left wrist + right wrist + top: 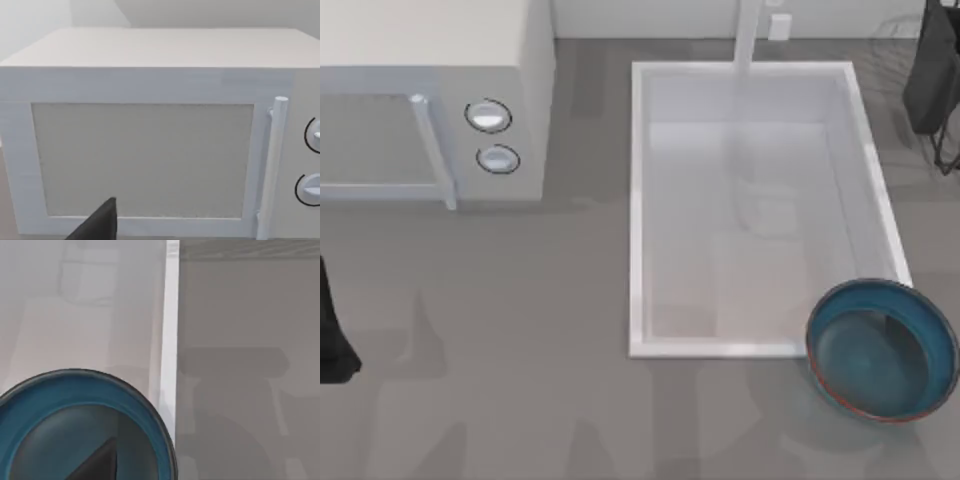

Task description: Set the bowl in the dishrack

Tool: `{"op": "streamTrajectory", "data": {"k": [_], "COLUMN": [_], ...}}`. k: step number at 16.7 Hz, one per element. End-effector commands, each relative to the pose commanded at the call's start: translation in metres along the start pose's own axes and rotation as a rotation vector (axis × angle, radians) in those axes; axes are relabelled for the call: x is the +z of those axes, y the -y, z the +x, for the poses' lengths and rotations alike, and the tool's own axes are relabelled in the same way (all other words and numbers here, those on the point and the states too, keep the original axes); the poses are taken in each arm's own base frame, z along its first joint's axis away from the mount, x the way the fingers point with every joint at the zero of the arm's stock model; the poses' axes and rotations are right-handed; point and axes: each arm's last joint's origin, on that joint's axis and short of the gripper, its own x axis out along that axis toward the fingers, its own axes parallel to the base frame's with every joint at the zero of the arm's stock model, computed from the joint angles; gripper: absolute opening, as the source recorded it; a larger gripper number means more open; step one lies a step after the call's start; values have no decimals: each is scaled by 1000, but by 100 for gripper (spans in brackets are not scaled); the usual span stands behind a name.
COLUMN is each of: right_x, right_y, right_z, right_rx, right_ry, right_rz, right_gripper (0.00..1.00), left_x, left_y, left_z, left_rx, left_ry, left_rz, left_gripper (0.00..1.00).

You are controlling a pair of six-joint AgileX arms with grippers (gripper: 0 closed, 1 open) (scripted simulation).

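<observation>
A grey bench ran across the top view. At its far left edge sat the dark shape of my left arm, low and near the front. Its wrist camera faced the door of a white microwave, and one dark fingertip of my left gripper poked into that view; I could not tell whether that gripper was wide or narrow.

The microwave stood at the back left of the bench, with a vertical handle and two round knobs on its right part.

Right of the middle lay a white rectangular sink, with a pale tap rising at its far edge.

The bowl, teal-blue inside with a thin reddish-brown rim, was at the sink's near right corner, overlapping that corner and the bench beside it, tilted rather than flat. In my right wrist view the bowl sat close under the camera, beside the sink wall, with a dark fingertip of my right gripper over its inside. Whether that gripper held the bowl, I could not tell.

The dishrack, black wire with a dark grey panel, stood at the far right corner, well apart from the bowl.
</observation>
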Motion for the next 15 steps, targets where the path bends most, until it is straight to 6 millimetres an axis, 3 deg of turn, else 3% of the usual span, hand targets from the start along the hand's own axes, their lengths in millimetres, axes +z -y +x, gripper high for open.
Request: {"op": "streamTrajectory", "data": {"k": [4,8,11,15], "right_x": [33,59,70,73], "right_y": [-14,-29,-37,-39], "right_z": [26,50,65,68], "right_rx": [-27,-65,-86,-91], "right_ry": [-370,-619,-722,-745], "right_rz": [9,8,5,4], "right_gripper": [100,100,100,100], "left_x": [0,0,0,0], "left_y": [0,0,0,0], "left_z": [0,0,0,0], "left_rx": [0,0,0,0], "left_ry": [0,0,0,0], "left_rz": [0,0,0,0], "left_gripper": [100,100,100,100]}}
